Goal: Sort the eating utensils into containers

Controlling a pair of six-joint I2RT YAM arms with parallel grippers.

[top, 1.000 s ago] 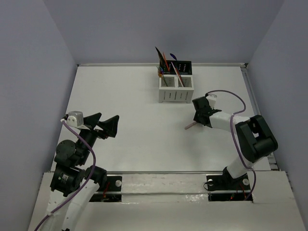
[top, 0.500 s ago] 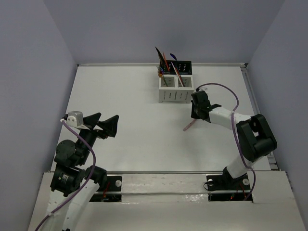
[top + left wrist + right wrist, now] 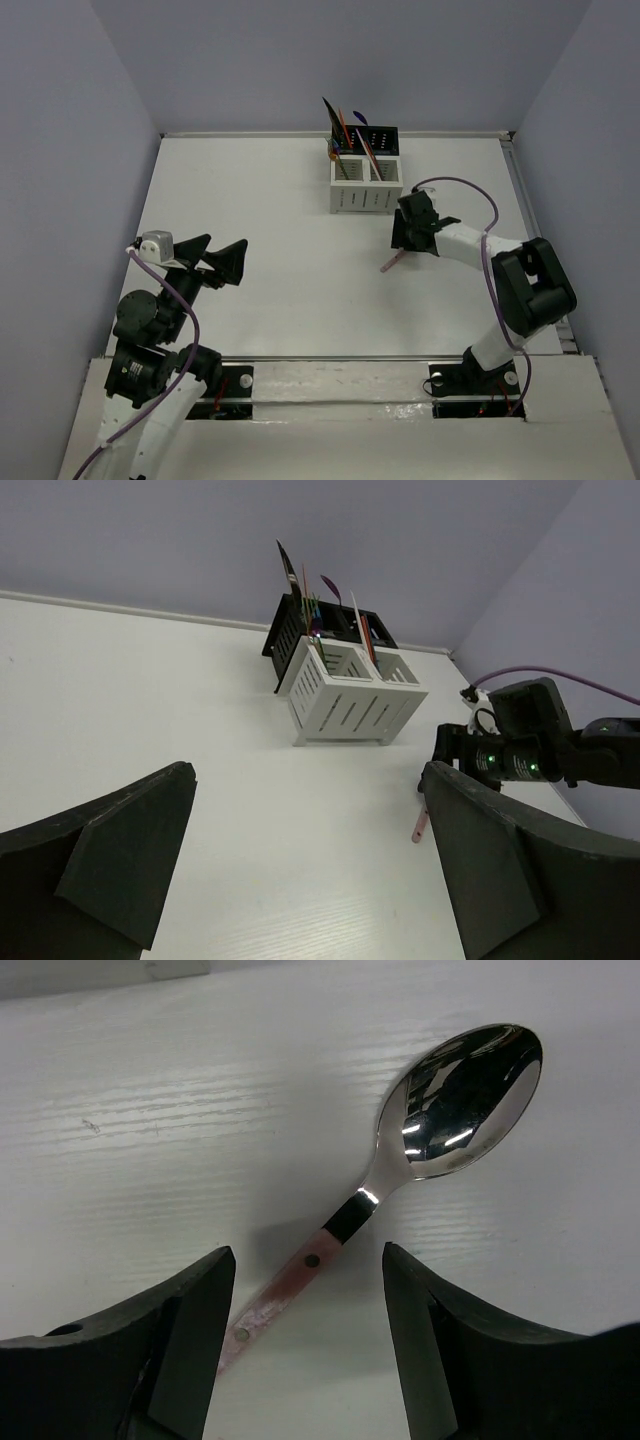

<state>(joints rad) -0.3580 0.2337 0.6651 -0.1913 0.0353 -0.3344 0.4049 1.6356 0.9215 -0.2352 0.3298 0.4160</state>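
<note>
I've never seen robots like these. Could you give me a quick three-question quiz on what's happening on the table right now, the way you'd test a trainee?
1. True or false: the right gripper is shut on the spoon.
2. What colour is the spoon's handle? A blue, B pink, C gold.
3. Fill in: outside the containers, ____ utensil lies on the table.

Key: 1 false, its jaws stand open on either side of the handle while the spoon lies on the table. 2 B. 3 one.
</note>
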